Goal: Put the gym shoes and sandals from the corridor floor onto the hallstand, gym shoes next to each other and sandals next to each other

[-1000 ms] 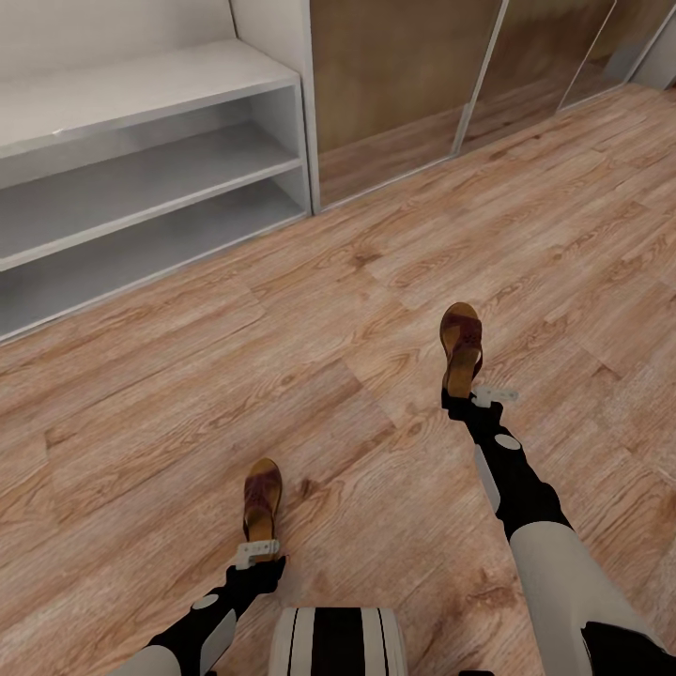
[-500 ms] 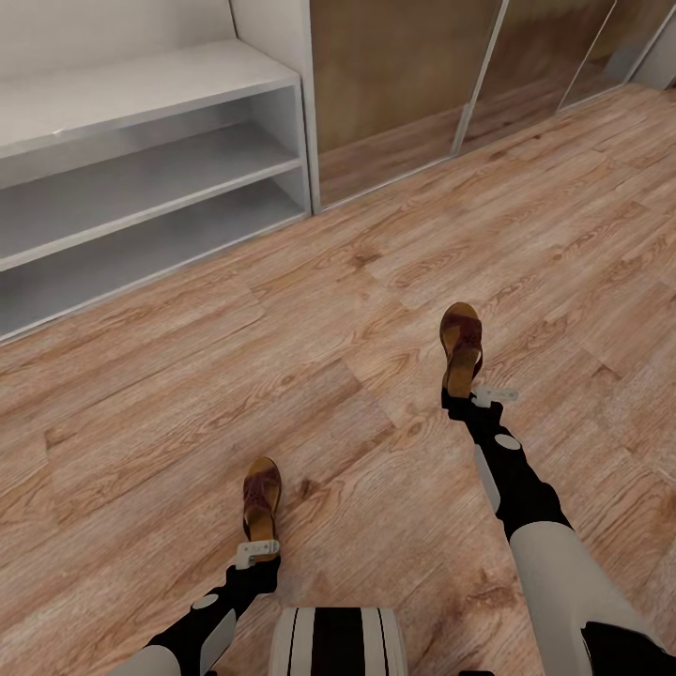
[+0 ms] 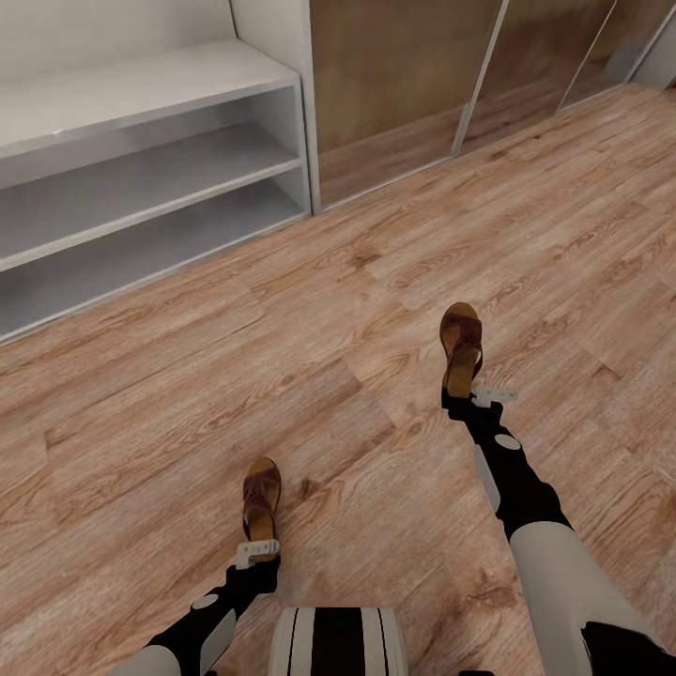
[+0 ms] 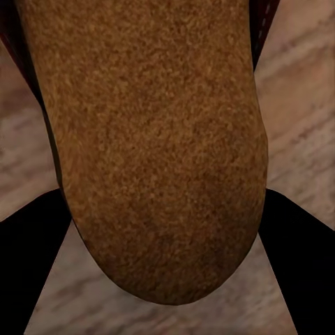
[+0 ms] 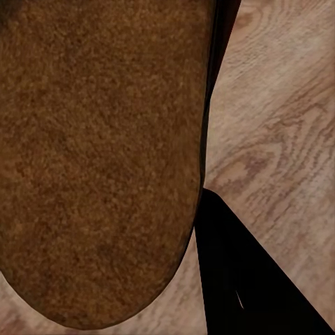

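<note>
Sandals sit at both of your grippers: the left gripper (image 3: 259, 554) is at the heel of the left sandal (image 3: 262, 499) and the right gripper (image 3: 462, 395) at the heel of the right sandal (image 3: 462, 345), the left one on the corridor floor (image 3: 357, 282), the right one already held just above it. In the left wrist view, dark fingers (image 4: 31, 244) flank the tan footbed (image 4: 153, 139) on both sides, yet you cannot tell whether the left pincer is clamped or merely straddling. Confirm a firm pinch on each heel before lifting higher, raise both level, then carry them to the hallstand (image 3: 141, 178), well apart at far left, and set them side by side on one shelf.
</note>
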You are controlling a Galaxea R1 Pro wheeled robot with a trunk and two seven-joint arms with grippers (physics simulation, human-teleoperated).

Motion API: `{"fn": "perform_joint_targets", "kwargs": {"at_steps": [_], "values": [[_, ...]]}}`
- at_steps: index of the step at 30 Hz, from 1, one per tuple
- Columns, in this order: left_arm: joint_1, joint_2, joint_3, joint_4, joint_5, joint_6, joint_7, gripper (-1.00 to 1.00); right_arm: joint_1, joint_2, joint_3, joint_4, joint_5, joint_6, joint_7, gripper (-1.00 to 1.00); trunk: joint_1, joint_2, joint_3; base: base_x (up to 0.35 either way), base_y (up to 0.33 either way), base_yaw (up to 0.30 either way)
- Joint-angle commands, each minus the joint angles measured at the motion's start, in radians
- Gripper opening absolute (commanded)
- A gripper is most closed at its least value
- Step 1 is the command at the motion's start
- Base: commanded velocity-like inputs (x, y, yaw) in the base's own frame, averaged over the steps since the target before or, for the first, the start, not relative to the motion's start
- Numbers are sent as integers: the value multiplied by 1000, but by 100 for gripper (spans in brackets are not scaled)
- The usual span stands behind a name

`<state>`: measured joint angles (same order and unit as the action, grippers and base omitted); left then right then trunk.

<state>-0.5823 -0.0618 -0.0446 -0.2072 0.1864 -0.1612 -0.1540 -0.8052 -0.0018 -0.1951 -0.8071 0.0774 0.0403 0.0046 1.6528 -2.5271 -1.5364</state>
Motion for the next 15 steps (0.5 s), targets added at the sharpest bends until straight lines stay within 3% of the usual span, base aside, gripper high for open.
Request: {"fn": "perform_joint_targets", "kwargs": {"at_steps": [1, 11, 15], "values": [[-1, 0, -1, 2, 10, -3, -2, -100, 0, 0, -1, -1, 4, 4, -2, -100, 0, 0, -1, 0, 0, 0], [-1, 2, 0, 1, 10, -2, -2, -100, 0, 1, -1, -1, 4, 5, -2, -100, -5, 2, 38, 0, 0, 0], [-1, 4, 0, -41, 9, 1, -1, -100, 0, 2, -1, 3, 4, 4, -2, -100, -6, 3, 54, 0, 0, 0]]}}
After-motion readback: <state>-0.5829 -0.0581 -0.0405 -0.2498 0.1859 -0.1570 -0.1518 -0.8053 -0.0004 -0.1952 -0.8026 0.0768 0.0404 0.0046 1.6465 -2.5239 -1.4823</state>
